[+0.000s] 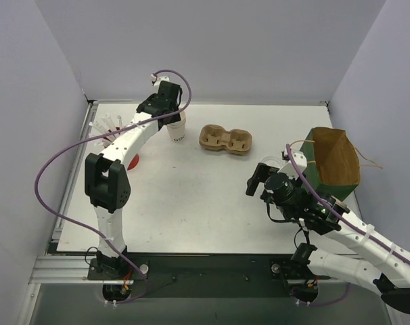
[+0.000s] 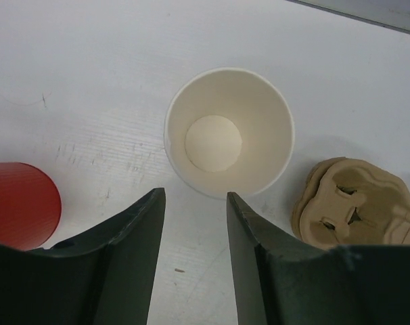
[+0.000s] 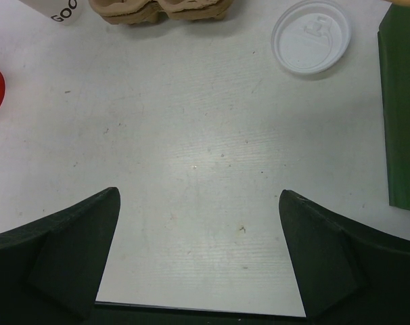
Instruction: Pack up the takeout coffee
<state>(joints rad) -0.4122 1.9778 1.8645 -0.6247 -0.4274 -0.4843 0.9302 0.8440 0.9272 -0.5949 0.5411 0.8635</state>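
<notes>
The takeout coffee cup is a white paper cup standing upright and empty at the back of the table, just left of the brown pulp carrier. In the left wrist view the cup shows its open mouth, just beyond my fingertips, with the carrier to its right. My left gripper is open and empty, its jaws apart and not touching the cup. My right gripper is wide open and empty over bare table at the right.
A red cup stands left of the coffee cup, with white straws in it. A flat white lid lies ahead of the right gripper. A green and brown paper bag lies at the right edge.
</notes>
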